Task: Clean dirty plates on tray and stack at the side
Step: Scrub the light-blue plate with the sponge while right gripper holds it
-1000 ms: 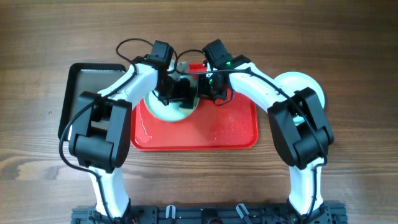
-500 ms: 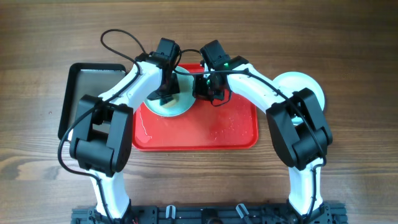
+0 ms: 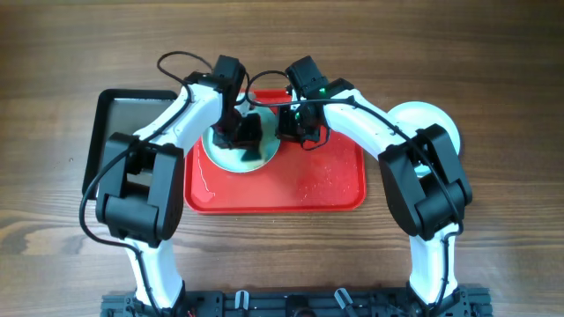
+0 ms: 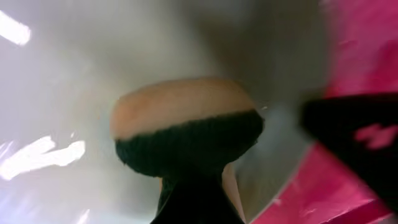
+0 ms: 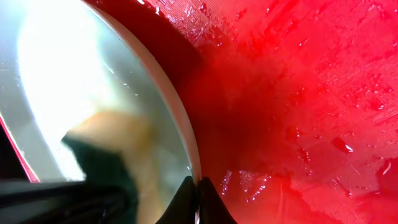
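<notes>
A pale aqua plate point(image 3: 231, 155) lies at the back left of the red tray point(image 3: 317, 189). My left gripper point(image 3: 244, 132) is over the plate, shut on the green-and-yellow sponge point(image 4: 186, 127), which presses on the plate's face point(image 4: 74, 93). My right gripper point(image 3: 284, 125) is shut on the plate's right rim point(image 5: 186, 146) and holds it. The tray floor point(image 5: 298, 93) is wet. Another plate point(image 3: 423, 119) sits on the table right of the tray. A third plate does not show.
A dark metal tray point(image 3: 115, 123) stands left of the red tray. Both arms meet over the back of the red tray. A black cable point(image 3: 181, 63) loops above the left wrist. Wooden tabletop point(image 3: 493, 220) surrounds the trays.
My left gripper with the sponge has moved back and forth over the plate, ending slightly further left. My right gripper has kept its hold on the rim.
</notes>
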Motion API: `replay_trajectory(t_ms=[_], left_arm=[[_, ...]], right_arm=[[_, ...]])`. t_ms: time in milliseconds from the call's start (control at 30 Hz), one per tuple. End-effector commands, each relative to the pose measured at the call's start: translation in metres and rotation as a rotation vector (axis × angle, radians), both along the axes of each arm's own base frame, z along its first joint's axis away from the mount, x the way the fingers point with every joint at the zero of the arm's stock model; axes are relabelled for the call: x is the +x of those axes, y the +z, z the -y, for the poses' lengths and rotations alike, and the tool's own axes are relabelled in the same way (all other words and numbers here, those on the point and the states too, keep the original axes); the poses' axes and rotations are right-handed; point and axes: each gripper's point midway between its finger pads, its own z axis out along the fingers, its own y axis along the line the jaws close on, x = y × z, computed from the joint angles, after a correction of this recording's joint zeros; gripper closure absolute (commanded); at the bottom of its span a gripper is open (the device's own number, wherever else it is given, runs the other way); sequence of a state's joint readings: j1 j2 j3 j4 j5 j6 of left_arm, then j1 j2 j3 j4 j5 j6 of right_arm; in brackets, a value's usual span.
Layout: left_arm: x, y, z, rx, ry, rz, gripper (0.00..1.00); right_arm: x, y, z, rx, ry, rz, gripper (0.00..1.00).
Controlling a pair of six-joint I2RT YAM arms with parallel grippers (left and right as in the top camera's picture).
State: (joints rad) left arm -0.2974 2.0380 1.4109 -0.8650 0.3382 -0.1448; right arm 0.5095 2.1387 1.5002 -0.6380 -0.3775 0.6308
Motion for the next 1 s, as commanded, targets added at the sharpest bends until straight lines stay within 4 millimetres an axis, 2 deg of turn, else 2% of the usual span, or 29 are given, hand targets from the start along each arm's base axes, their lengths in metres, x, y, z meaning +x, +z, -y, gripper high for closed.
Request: replay_trajectory(t_ms=[0, 67, 133, 233, 300, 333, 467, 567, 633, 733, 800, 867, 967], left_arm=[[0.021, 0.000, 0.021, -0.096, -0.019, 0.086, 0.96], [0.041, -0.002, 0.012, -0.034, 0.045, 0.153, 0.96], [0.059, -0.004, -0.005, 0.068, 0.123, 0.223, 0.96], [0.071, -0.007, -0.035, 0.236, 0.188, 0.285, 0.96], [0.068, -0.008, -0.053, 0.333, 0.209, 0.283, 0.96], [0.061, -0.009, -0.072, 0.437, 0.245, 0.265, 0.96], [0.037, -0.005, -0.115, 0.663, 0.356, 0.209, 0.96], [0.016, -0.002, -0.134, 0.746, 0.429, 0.137, 0.96], [0.006, -0.004, -0.132, 0.728, 0.422, 0.086, 0.96], [-0.007, -0.012, -0.111, 0.610, 0.322, -0.003, 0.96], [-0.016, -0.016, -0.081, 0.438, 0.165, -0.067, 0.96], [-0.031, -0.013, -0.039, 0.186, -0.010, -0.128, 0.96], [-0.041, -0.002, -0.005, -0.037, -0.128, -0.150, 0.96]], right_arm=[[-0.013, -0.008, 0.002, -0.006, 0.018, -0.056, 0.96], [-0.014, -0.009, 0.002, -0.009, 0.019, -0.061, 0.96], [-0.015, -0.010, 0.002, -0.008, 0.019, -0.060, 0.96], [-0.015, -0.011, 0.001, -0.005, 0.020, -0.060, 0.96], [-0.015, -0.011, 0.001, -0.005, 0.020, -0.060, 0.96], [-0.015, -0.011, 0.001, -0.006, 0.020, -0.060, 0.96], [-0.015, -0.011, 0.001, -0.006, 0.020, -0.060, 0.96], [-0.014, -0.011, 0.001, -0.004, 0.020, -0.057, 0.96], [-0.014, -0.011, 0.001, -0.002, 0.020, -0.054, 0.96], [-0.013, -0.010, 0.000, -0.001, 0.019, -0.051, 0.96], [-0.013, -0.010, 0.000, -0.001, 0.020, -0.051, 0.96], [-0.013, -0.010, 0.000, -0.001, 0.020, -0.051, 0.96], [-0.013, -0.010, 0.000, -0.001, 0.020, -0.051, 0.96]])
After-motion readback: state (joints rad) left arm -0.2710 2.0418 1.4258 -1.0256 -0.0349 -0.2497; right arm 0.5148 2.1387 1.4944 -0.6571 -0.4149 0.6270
